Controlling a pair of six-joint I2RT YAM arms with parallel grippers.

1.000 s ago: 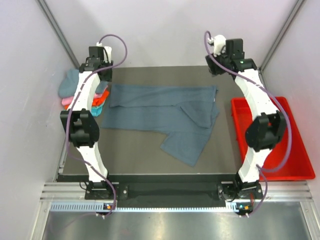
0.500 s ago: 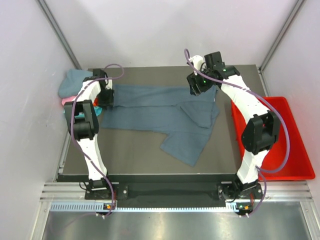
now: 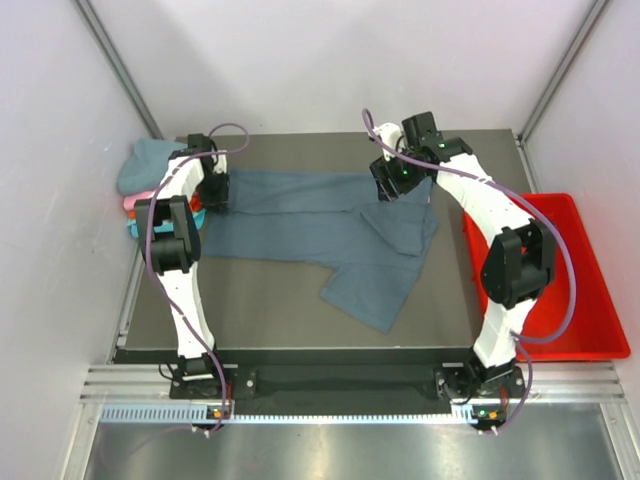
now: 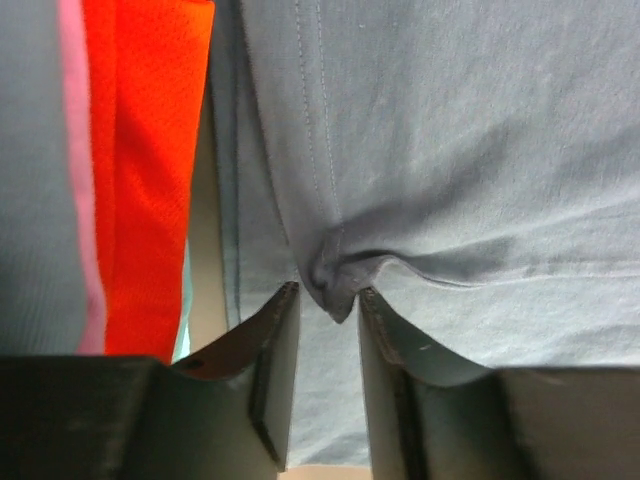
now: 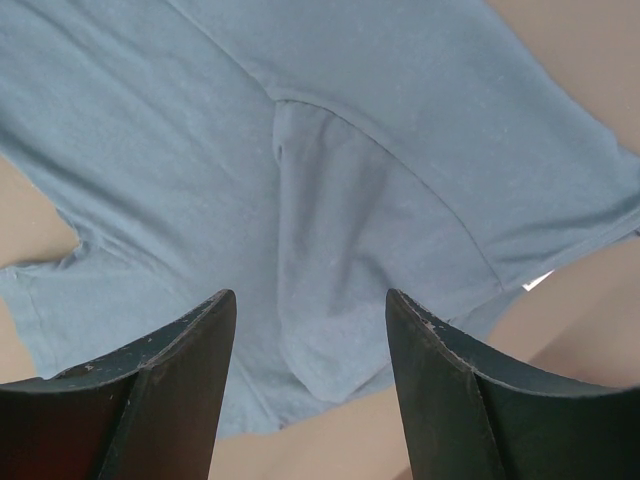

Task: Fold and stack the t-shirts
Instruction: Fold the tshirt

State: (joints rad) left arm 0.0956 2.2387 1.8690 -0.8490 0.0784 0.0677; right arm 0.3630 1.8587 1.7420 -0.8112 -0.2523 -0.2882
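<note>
Left wrist: soft blue-grey t-shirt (image 4: 450,150) hem puckers between tool (image 4: 328,320) fingers.

No readable text, labels, brands, numbers or signs in any view. Small white tag at edge of blue-grey t-shirt (image 5: 300,200) visible in right wrist view, too small to read.

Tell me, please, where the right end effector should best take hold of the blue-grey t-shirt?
Probably at the folded edge of the blue-grey t-shirt, by the inner corner of the folded-in sleeve, coming straight down with the right end effector. The cloth lies flat on the table, so only an edge can be pinched.
</note>
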